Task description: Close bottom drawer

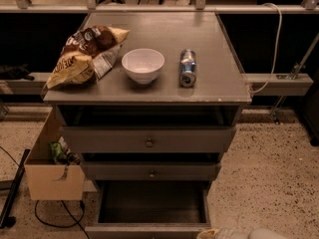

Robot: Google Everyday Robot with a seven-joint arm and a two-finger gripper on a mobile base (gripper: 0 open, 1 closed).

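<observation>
The bottom drawer of the grey-brown cabinet is pulled out, its dark boxy inside open to view and its flat grey front at the bottom edge of the camera view. Above it are the middle drawer with a small knob and the wide top drawer with a round knob. My gripper shows only as a pale tip at the bottom edge, beside the right end of the bottom drawer's front. Most of it is out of view.
On the cabinet top lie a chip bag, a white bowl and a can on its side. An open cardboard box stands on the floor at the left, with a black cable by it. Speckled floor lies to the right.
</observation>
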